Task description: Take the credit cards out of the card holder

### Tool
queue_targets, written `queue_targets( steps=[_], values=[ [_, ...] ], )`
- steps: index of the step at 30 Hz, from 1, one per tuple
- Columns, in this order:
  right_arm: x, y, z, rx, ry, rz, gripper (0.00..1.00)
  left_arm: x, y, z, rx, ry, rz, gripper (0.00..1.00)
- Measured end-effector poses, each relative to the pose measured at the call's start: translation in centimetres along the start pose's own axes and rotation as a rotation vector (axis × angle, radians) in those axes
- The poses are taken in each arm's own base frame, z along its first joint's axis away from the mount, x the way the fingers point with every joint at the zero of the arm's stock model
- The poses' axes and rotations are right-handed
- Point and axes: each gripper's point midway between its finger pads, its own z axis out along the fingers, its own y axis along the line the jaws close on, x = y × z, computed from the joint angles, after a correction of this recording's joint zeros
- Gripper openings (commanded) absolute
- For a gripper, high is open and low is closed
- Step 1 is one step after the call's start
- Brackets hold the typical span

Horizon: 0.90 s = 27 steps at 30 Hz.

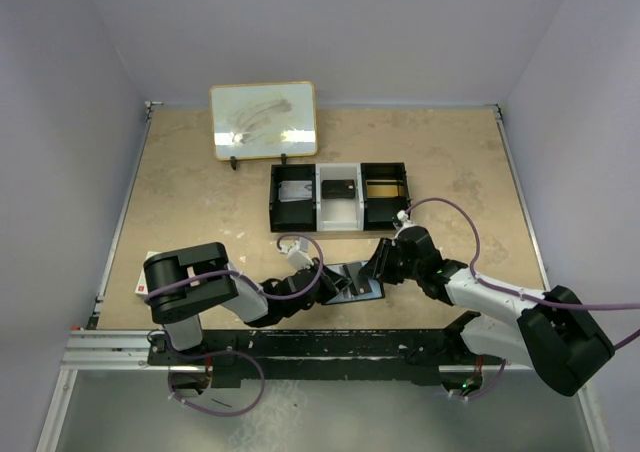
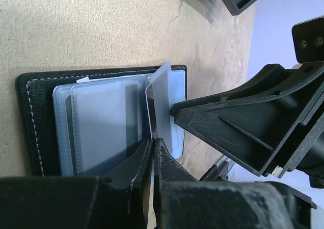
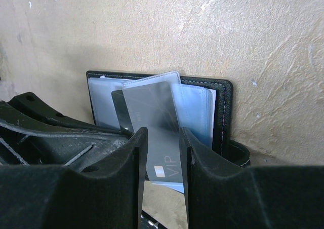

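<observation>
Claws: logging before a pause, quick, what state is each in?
Left claw: closed, pinching a grey card at the card holder.
Right claw: open, jaws astride that card, not pinching it.

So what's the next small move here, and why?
Probably open the left gripper to let go of the grey card, so the right one can close on it. It is shut on the card's edge, the card stands partway out, and the right gripper sits open astride it.
</observation>
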Motion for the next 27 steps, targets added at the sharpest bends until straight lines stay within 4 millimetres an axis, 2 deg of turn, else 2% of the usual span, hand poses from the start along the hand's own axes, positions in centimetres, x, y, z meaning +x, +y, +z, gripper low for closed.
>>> queue_targets(
  steps=[14, 16, 19, 27],
  values=[
    [0.0, 0.0, 0.0, 0.0, 0.0, 0.0, 0.35, -0.5, 0.6, -1.5, 0.006, 0.002, 0.001, 0.01],
    [0.0, 0.0, 0.0, 0.0, 0.0, 0.0, 0.35, -0.5, 0.6, -1.6, 0.006, 0.002, 0.002, 0.09],
    [0.0, 0.0, 0.0, 0.0, 0.001, -0.001, 0.35, -0.5, 0.7, -1.6, 0.004, 0.003, 0.016, 0.17],
    [0.1, 0.2, 0.2, -0.016, 0.008, -0.004, 0.35, 0.1, 0.0, -0.7, 0.017, 0.016, 0.013, 0.21]
  ],
)
